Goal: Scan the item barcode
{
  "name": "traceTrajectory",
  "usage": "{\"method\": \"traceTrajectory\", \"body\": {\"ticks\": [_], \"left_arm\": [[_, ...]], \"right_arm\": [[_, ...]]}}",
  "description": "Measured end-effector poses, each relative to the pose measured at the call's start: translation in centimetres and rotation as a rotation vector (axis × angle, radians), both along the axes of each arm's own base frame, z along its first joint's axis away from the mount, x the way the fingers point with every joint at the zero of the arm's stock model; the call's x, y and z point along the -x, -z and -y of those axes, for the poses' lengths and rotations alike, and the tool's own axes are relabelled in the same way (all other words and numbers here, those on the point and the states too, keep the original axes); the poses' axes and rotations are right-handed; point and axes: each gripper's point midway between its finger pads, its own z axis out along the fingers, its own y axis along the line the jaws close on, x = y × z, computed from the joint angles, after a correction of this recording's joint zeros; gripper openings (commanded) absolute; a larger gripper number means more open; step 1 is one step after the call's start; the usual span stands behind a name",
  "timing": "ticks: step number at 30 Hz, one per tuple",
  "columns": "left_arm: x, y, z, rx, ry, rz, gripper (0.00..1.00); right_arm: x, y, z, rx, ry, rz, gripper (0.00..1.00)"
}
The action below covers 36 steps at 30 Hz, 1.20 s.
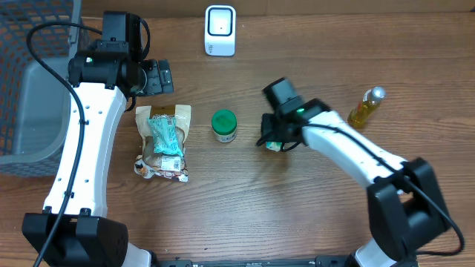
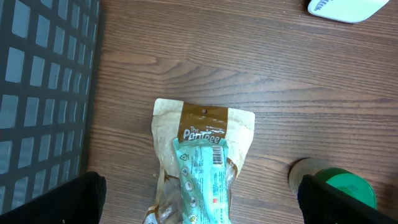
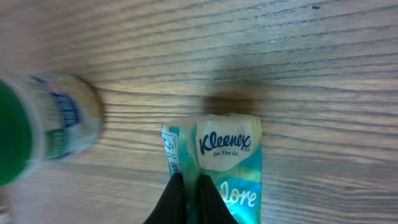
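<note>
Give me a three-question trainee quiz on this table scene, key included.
1. Multiple choice: the right gripper is shut on A) the yellow bottle, B) the Kleenex tissue pack, C) the teal packet.
2. Short answer: in the overhead view, what stands between the snack pouch and the Kleenex tissue pack?
3. True or false: the left gripper is clamped on the snack pouch.
Key: 1 B. 2 The green-lidded jar. 3 False; it is open.
</note>
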Motion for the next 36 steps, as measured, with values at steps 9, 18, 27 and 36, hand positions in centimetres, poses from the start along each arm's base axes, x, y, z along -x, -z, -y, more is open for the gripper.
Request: {"method": "traceTrajectory", "body": {"ticks": [9,18,27,36], "left_arm": [[0.0,0.0,0.0,0.0,0.0,0.0,1.0],[0.0,0.0,0.0,0.0,0.0,0.0,1.0],[0.0,0.0,0.0,0.0,0.0,0.0,0.99],[0.0,0.0,0.0,0.0,0.0,0.0,1.0]], "right_arm": [[0.3,-2.6,0.3,-0.41,-0.053,-0.146,0.04],[0.4,-3.2,0.0,-0.502,-0.1,-0.144,0.04],[0.5,-3.1,0.0,-0.501,-0.112,-0.14,0.04],[0.5,-3.0,0.1,-0.492,-0.111,-0.138,0.04]]}}
